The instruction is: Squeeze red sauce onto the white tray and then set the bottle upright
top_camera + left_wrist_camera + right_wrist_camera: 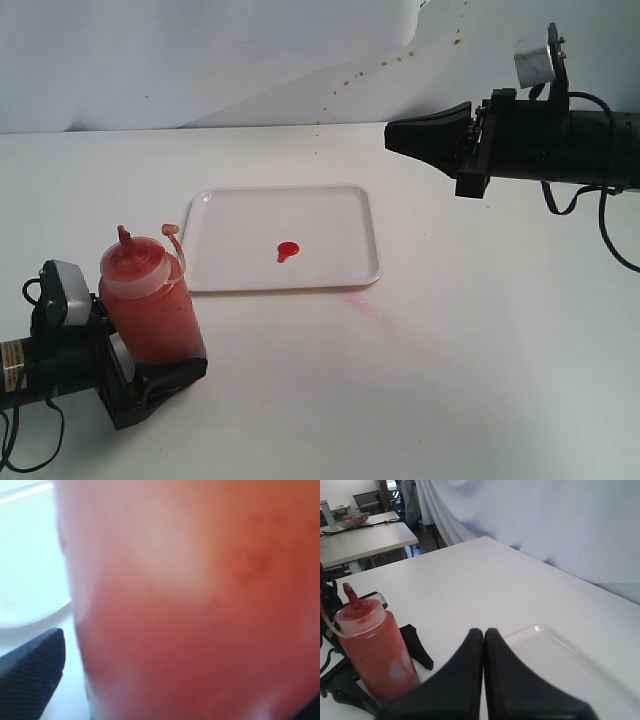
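Observation:
The bottle (pixel 150 300) of orange-red sauce stands upright on the table at the near left, nozzle up, with its small cap hanging on a tether. My left gripper (pixel 165 375) is open around its base; one finger (pixel 35 672) shows a thin gap from the bottle (pixel 200 605), which fills that view. The white tray (pixel 330 200) lies flat in the middle, and a small glossy blob of red sauce (pixel 287 250) sits on it. My right gripper (pixel 392 135) hangs high at the right, shut and empty. Its view shows its tips (pixel 484 632) together above the tray (pixel 560 665) and bottle (pixel 372 650).
A faint pink smear (pixel 365 305) marks the table just off the tray's near right corner. Small reddish splatters (pixel 400 55) dot the white backdrop cloth. Another table (pixel 365 535) and chairs stand beyond the far side in the right wrist view.

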`<state>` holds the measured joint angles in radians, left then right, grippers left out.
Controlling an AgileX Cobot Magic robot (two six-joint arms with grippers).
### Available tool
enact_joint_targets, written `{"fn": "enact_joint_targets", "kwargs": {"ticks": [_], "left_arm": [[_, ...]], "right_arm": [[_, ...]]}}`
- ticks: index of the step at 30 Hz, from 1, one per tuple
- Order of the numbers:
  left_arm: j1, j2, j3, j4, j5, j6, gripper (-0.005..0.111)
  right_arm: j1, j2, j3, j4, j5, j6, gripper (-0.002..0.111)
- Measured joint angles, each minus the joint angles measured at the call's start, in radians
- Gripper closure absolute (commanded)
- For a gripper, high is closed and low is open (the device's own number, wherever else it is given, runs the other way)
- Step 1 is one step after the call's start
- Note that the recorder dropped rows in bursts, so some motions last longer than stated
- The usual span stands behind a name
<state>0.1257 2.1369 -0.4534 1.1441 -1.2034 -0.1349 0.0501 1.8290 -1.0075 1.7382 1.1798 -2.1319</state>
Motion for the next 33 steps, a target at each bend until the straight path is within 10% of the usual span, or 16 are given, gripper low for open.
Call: {"fn": "enact_joint_targets", "kwargs": {"ticks": [33], "left_arm": [[0.071,-0.218,0.079,0.12,0.092,-0.189,0.011]], "right_arm": [[0.0,0.0,0.0,0.0,0.0,0.0,0.108]]}}
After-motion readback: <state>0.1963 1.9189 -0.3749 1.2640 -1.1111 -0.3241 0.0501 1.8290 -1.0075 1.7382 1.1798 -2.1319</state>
